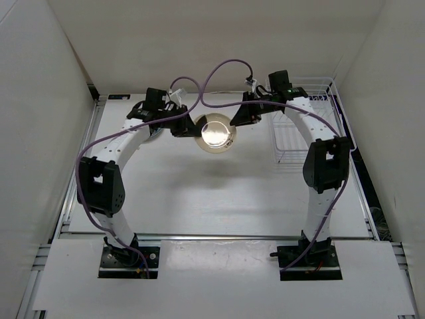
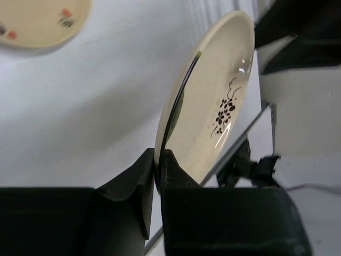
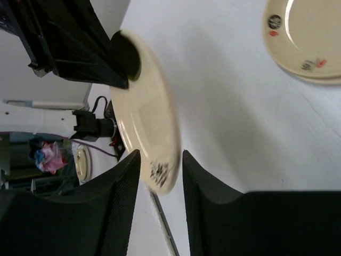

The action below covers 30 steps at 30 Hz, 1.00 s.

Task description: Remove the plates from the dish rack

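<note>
- Cream round ceramic plate [image 1: 216,133]: held in the air over the middle of the table [image 1: 219,199], between the two arms and well apart from the white wire-grid dish rack [image 1: 299,136] at the right rear. It is tilted, in what reads as a hand-over from one arm to the other.
- Left gripper [image 2: 158,160]: closed on the plate's rim, one finger [image 2: 133,181] on each face. This pinch appears to carry the plate alone.
- Right gripper [image 3: 160,160]: parted, its fingers [image 3: 120,186] straddling the opposite rim with a gap visible on either side. It is judged to be letting go so that the left arm can take the plate.
- Appearance of the plate: glossy cream face with a thin dark line along the rim and a small dark floral sprig off-centre; the back is plain cream.
- Second cream plate [image 2: 37,21]: lies flat on the table beyond the held one and bears small red and dark marks, which suggests a set-down area in the middle at the back.
- No plates remain in the dish rack.
</note>
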{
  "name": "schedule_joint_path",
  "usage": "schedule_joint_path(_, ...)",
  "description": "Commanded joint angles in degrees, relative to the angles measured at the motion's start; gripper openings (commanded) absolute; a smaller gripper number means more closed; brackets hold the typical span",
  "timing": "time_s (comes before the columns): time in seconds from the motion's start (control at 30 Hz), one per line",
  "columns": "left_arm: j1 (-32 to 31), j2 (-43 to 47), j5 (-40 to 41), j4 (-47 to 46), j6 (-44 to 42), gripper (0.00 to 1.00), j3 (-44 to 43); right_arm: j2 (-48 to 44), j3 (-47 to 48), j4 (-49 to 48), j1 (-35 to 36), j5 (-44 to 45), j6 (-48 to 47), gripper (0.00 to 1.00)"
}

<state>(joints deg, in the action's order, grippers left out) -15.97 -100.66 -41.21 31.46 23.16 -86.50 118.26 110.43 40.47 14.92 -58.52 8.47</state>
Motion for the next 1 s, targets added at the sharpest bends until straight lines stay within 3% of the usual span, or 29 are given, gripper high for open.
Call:
schedule_joint_path(0.0,-0.12,3.37,9.47,-2.45,11.08,0.10,3.08,-5.48,-2.66,1.10,-2.09,4.21,-1.35,0.42)
schedule_joint_path(0.27,1.28,-4.17,11.32,-2.99,19.55,0.10,-3.23,-18.75,-16.03,3.38,-4.02,8.07,-2.41,0.51)
schedule_joint_path(0.43,3.31,-9.72,11.33,-2.99,22.54,0.10,-7.79,-26.93,-21.30,4.44,-4.02,9.38,-2.41,0.65)
schedule_joint_path(0.5,3.92,-12.79,11.85,-2.99,23.07,0.10,-9.56,-29.83,-23.41,6.55,-4.02,10.01,-3.10,0.78)
schedule_joint_path(0.57,3.93,-14.90,11.86,-3.51,23.07,0.10,-12.88,-32.37,-25.60,7.69,-4.02,10.01,-4.42,0.82)
schedule_joint_path(0.8,3.93,-24.39,11.24,-5.79,19.56,0.10,-22.57,-37.40,-31.59,8.31,-5.86,11.15,-5.22,0.88)
schedule_joint_path(0.97,3.93,-27.66,15.28,-5.80,16.13,0.10,-25.30,-38.54,-32.91,8.31,-5.86,11.68,-5.74,0.89)
